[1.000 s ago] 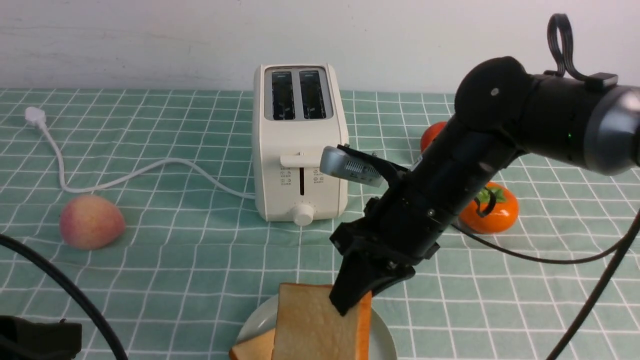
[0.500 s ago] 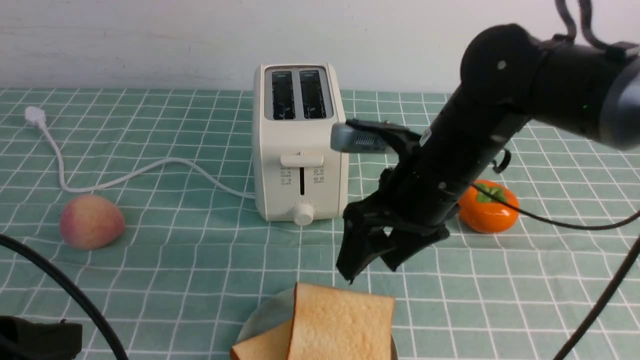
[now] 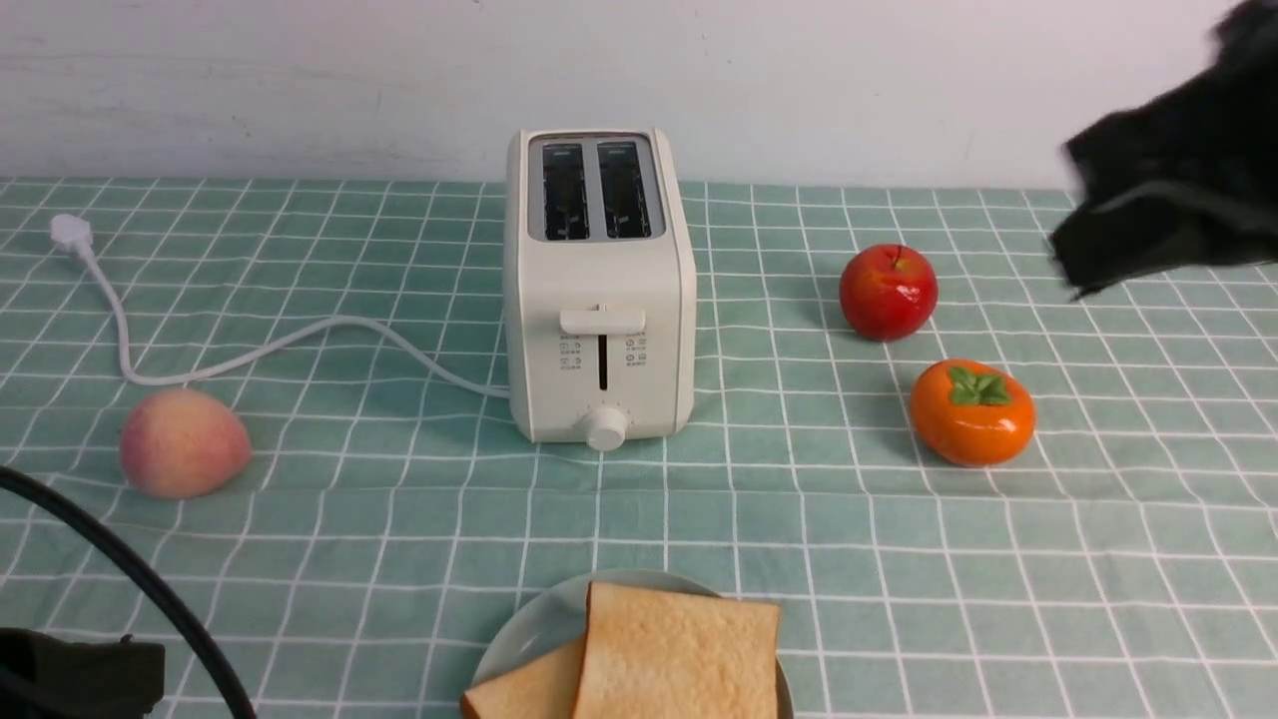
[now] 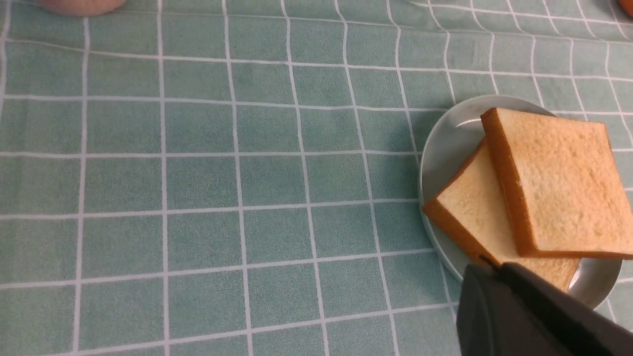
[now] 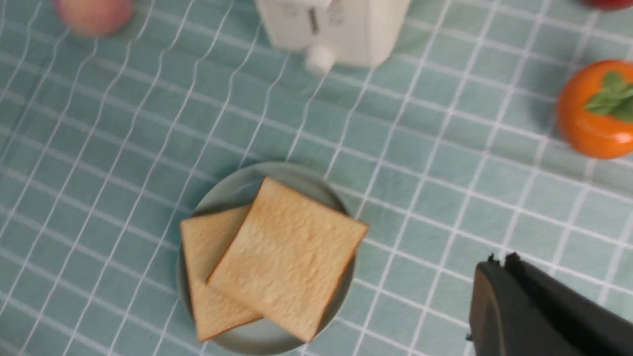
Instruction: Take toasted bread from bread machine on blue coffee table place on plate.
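Left fingers and right fingers appear closed and empty; the toasted bread, overlapped on the plate, I judge light, stiff, crumbly, best pinched gently across crust edges.

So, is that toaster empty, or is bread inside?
Empty: both slots of the toaster look dark and bare, and two slices lie on the plate.

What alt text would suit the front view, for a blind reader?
Two slices of toasted bread lie overlapping on a pale plate at the near edge of a green checked table, in front of a white toaster with empty slots. A peach sits left, an apple and persimmon right; a blurred black robot arm shows upper right.
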{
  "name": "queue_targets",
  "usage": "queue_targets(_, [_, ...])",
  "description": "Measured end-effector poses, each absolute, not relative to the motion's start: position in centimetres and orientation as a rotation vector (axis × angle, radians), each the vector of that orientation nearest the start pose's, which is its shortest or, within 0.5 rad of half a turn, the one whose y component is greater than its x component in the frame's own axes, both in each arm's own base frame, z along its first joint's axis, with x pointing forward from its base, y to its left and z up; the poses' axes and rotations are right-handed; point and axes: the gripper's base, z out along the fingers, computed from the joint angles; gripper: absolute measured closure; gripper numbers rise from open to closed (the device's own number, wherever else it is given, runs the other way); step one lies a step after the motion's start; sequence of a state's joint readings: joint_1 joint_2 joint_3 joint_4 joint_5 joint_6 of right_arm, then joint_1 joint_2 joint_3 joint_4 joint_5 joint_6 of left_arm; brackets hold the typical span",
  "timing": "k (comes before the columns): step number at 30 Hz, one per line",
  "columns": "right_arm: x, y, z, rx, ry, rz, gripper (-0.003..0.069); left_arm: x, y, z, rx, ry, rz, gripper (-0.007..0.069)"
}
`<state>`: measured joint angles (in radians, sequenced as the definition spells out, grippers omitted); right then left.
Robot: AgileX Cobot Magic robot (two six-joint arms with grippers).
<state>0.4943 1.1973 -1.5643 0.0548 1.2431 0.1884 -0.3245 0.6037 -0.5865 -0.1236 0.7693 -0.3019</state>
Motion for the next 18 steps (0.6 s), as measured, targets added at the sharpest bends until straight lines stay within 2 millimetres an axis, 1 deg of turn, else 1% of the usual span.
queue_targets(1, [17.4,9.5,47.0,-0.328,2.323,0.375,0.0673,10.0,-4.2,29.7,-0.030,2.305,-0.472,0.0638])
queue_targets(2, [17.1,9.3,47.2,-0.320,2.312,0.372,0.0673,10.0,-4.2,29.7,-0.031,2.303,-0.472,0.0638])
queue_targets(3, [15.7,8.1,47.2,-0.271,2.247,0.351,0.0668,10.0,-4.2,29.7,-0.031,2.299,-0.473,0.0638])
queue_targets(4, [14.3,6.9,46.9,-0.241,2.180,0.330,0.0663,10.0,-4.2,29.7,-0.031,2.294,-0.474,0.0638])
queue_targets(5, [13.4,6.2,46.4,-0.225,2.133,0.321,0.0660,10.0,-4.2,29.8,-0.032,2.290,-0.475,0.0638])
queue_targets(6, [12.5,5.6,46.2,-0.214,2.092,0.317,0.0659,10.1,-4.2,29.8,-0.032,2.286,-0.476,0.0638])
queue_targets(7, [12.1,5.3,45.4,-0.204,2.069,0.318,0.0657,10.1,-4.2,29.8,-0.032,2.281,-0.477,0.0638])
queue_targets(8, [11.1,4.6,44.7,-0.194,2.022,0.317,0.0657,10.1,-4.2,29.8,-0.032,2.278,-0.477,0.0638])
queue_targets(9, [10.5,4.2,43.2,-0.183,1.982,0.318,0.0657,10.1,-4.2,29.9,-0.032,2.277,-0.478,0.0638])
queue_targets(10, [9.6,3.6,42.3,-0.176,1.938,0.324,0.0657,10.1,-4.2,29.9,-0.032,2.277,-0.478,0.0638])
queue_targets(12, [8.4,2.9,39.8,-0.164,1.874,0.339,0.0656,10.1,-4.2,29.9,-0.032,2.277,-0.478,0.0638])
queue_targets(13, [7.7,2.6,37.9,-0.168,1.836,0.349,0.0655,10.1,-4.2,29.9,-0.032,2.276,-0.478,0.0638])
queue_targets(14, [7.5,2.6,36.2,-0.170,1.828,0.359,0.0654,10.1,-4.2,29.9,-0.032,2.276,-0.478,0.0638])
queue_targets(15, [6.9,2.4,35.0,-0.174,1.779,0.381,0.0655,10.1,-4.2,29.9,-0.030,2.274,-0.477,0.0638])
queue_targets(17, [6.6,2.4,33.1,-0.186,1.744,0.400,0.0653,10.1,-4.2,29.8,-0.028,2.274,-0.473,0.0638])
queue_targets(18, [6.1,2.3,31.3,-0.198,1.686,0.423,0.0650,10.2,-4.2,29.8,-0.025,2.274,-0.470,0.0638])
